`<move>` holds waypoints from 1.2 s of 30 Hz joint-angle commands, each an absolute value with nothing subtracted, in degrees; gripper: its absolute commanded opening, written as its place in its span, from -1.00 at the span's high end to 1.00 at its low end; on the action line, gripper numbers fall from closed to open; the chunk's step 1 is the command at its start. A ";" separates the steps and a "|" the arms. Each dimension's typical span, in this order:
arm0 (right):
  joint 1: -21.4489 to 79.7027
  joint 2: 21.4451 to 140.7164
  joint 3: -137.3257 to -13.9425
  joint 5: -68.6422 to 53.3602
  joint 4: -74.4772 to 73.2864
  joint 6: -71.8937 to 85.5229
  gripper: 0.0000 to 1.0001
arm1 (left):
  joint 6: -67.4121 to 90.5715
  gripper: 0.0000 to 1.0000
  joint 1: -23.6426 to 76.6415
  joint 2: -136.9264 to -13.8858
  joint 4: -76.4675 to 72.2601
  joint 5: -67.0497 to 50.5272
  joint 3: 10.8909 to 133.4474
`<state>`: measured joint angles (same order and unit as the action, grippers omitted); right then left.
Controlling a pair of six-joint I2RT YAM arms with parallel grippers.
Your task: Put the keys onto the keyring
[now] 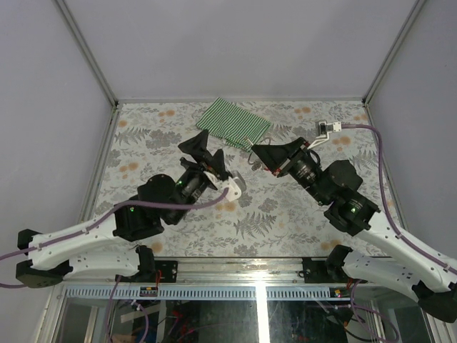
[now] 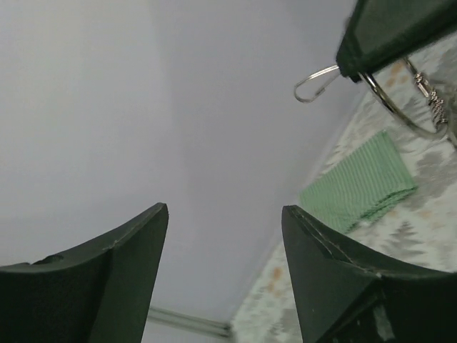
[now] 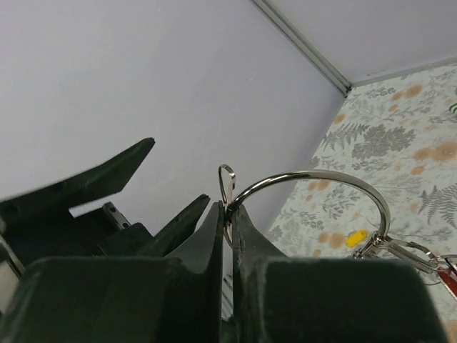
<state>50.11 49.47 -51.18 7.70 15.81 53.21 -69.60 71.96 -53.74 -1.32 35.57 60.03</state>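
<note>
- Right wrist view: the right gripper (image 3: 228,209) has its fingers pinched tight on the wire of the keyring (image 3: 307,172). The big loop arcs up and away to the right from the fingertips.
- A bunch of smaller rings and clasps hangs at the loop's lower right end. A red tag (image 3: 448,277) there is cut off by the frame edge.
- A yellow tag (image 3: 355,238) shows just beside that bunch. Whether it hangs on the ring or lies on the table (image 3: 400,128) cannot be told, and no key blade can be made out.
- Top external view: the ring is only a small tangle at the right fingertips, held above the table between the two grippers.
- Left wrist view: the left gripper (image 2: 225,211) has its fingers spread apart and grasps nothing. The loop runs out of frame on the right. A green striped cloth (image 2: 360,182) lies flat on the table beyond.
</note>
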 commanded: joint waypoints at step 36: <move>50.16 50.38 -65.86 -28.27 -3.67 40.63 1.00 | -35.01 0.14 72.33 -39.77 2.97 -4.28 55.82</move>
<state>50.11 50.81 -63.48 -24.36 -7.44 40.53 -34.57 71.99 -40.71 7.33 -3.88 54.94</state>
